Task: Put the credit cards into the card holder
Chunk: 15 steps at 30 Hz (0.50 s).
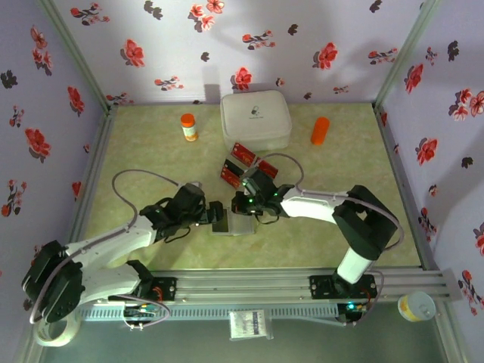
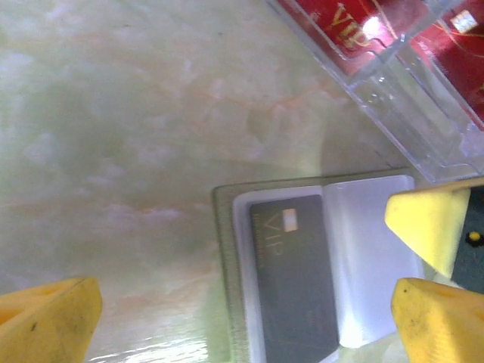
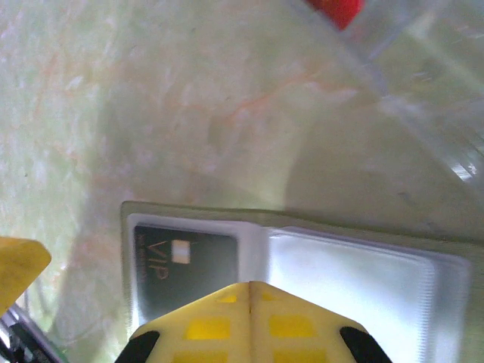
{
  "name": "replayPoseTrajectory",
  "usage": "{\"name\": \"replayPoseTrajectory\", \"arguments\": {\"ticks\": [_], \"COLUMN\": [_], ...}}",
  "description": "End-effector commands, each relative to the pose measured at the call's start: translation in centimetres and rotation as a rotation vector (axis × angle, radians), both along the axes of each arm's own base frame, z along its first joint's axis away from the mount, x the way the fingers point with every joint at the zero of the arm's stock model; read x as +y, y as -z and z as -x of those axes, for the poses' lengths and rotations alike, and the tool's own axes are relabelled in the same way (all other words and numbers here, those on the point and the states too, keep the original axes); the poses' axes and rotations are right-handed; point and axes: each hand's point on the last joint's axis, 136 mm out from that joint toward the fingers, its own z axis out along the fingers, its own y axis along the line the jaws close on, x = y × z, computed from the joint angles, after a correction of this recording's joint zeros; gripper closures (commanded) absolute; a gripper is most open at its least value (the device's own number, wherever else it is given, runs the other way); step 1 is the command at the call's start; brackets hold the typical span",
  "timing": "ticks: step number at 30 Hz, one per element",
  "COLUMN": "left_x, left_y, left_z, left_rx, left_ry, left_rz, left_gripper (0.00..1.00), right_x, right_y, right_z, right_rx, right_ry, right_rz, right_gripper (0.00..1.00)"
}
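Observation:
The card holder (image 1: 233,223) lies open on the table, olive rim and pale grey inside. A black VIP card (image 2: 295,276) sits in its left pocket (image 3: 185,261); the right pocket (image 3: 363,283) is bare. My left gripper (image 2: 242,333) is open and straddles the holder, its yellow fingers (image 2: 49,321) wide apart. My right gripper (image 3: 249,295) is shut, its joined tips resting over the holder's fold. Its tip shows at the right of the left wrist view. Three red cards (image 1: 243,153) lie in a clear plastic box (image 2: 355,23) just behind the grippers.
A large white rounded case (image 1: 255,119) stands at the back middle. An orange bottle with a white label (image 1: 188,127) is to its left and an orange cylinder (image 1: 320,130) to its right. A metal rail (image 1: 302,281) runs along the near edge.

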Motion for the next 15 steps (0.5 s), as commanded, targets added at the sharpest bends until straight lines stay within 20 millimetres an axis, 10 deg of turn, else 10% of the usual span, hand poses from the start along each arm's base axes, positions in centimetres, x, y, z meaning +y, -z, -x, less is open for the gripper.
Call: {"name": "replayPoseTrajectory", "arguments": {"ticks": [1, 15], "left_x": [-1.5, -3.4], "left_y": [-0.6, 1.6], "left_z": [-0.2, 0.7], "left_rx": [-0.006, 0.008], "left_ry": [0.009, 0.083], "left_rz": [0.019, -0.094], "left_gripper": [0.01, 0.01], "right_x": [-1.9, -3.4], "right_y": [0.9, 2.8], "right_z": [0.6, 0.5], "right_rx": [0.004, 0.004], "right_ry": [-0.028, -0.081], "right_rz": [0.075, 0.211], "right_gripper": [0.96, 0.96]}}
